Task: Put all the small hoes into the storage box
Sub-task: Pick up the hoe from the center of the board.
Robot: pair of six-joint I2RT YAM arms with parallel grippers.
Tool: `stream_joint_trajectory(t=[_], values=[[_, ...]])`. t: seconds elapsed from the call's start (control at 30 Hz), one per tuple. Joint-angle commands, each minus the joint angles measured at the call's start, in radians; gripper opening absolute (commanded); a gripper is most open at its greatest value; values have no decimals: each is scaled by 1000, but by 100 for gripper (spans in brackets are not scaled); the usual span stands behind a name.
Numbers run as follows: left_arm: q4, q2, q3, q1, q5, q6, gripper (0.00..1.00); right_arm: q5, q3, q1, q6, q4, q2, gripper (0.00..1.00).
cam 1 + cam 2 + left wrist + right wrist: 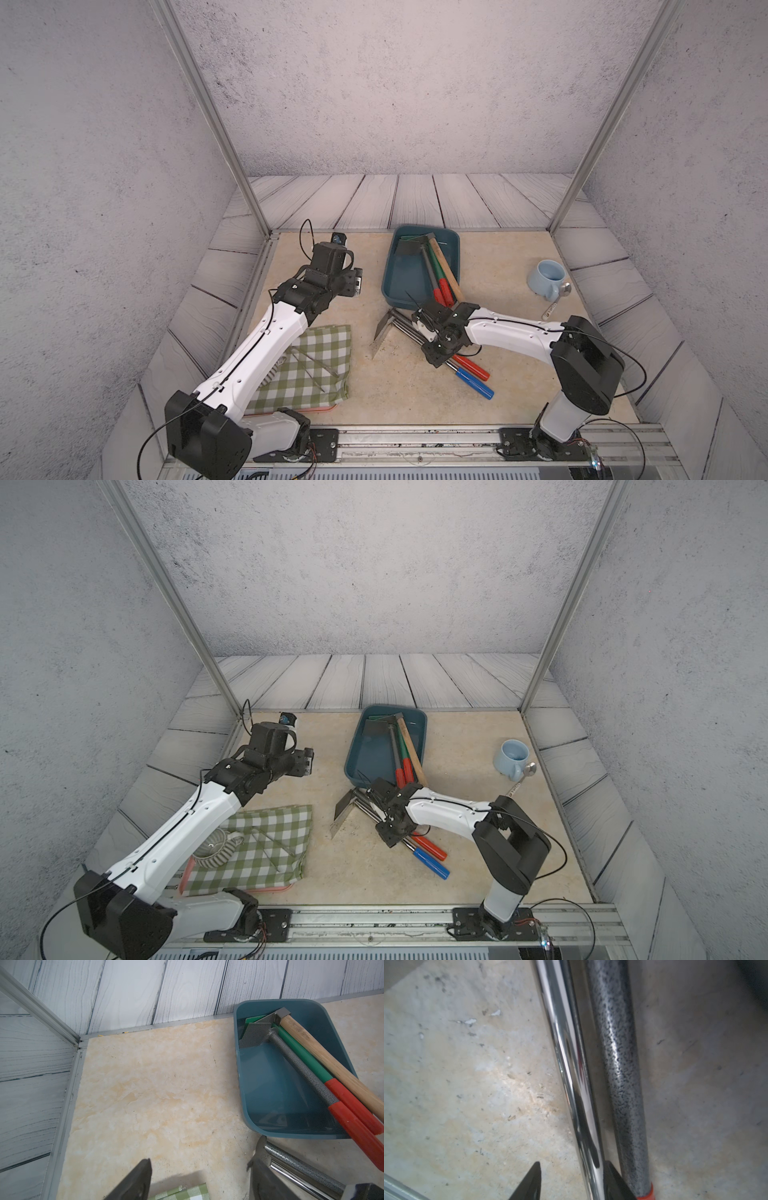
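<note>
Two small hoes lie side by side on the table in front of the storage box. One has a chrome shaft and a blue grip. The other has a speckled grey shaft and a red grip. Their blades point left. My right gripper is low over them and open. One finger sits between the two shafts, and the other stands clear of the chrome shaft on its far side. Hovering open and empty left of the box is my left gripper. Several hoes lie in the box.
A light blue mug and a spoon stand at the right. At the front left lies a green checked cloth, and a striped cup sits there under the left arm. Wood-pattern walls and metal posts surround the table.
</note>
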Motion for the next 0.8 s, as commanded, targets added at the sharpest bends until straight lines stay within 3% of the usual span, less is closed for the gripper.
stream_joint_trajectory(t=[0.0,0.5,0.77], values=[[-17,7,5,9,17,-14,78,29,-10,3,9,8,23,48],[-21,13,6,9,7,-2,77,40,2,3,23,35,130,41],[-16,10,2,9,8,1,77,66,12,3,19,27,147,26]])
